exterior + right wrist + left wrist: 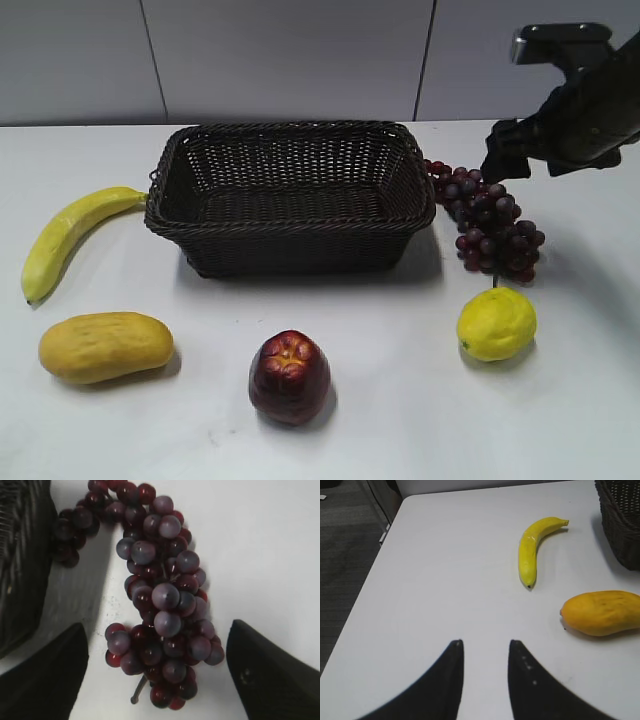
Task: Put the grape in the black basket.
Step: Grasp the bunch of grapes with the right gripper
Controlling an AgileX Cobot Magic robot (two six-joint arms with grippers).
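White tabletop carries the black basket (290,195) at the centre, with the grape (490,220) lying just beside the basket's 3 o'clock side and a lemon (497,323) at the bunch's 6 o'clock. Above the grape hangs the right gripper (157,667), its fingers (265,672) spread wide to either side of the bunch without touching it. Over bare table, the left gripper (485,680) holds its jaws slightly apart, with a banana (532,547) at its 1 o'clock.

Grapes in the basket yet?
Not yet. The black basket is empty, and the grape bunch lies on the table beside it. The right gripper is open, straddling the bunch, ready to close. Grabbing, lifting and dropping remain.
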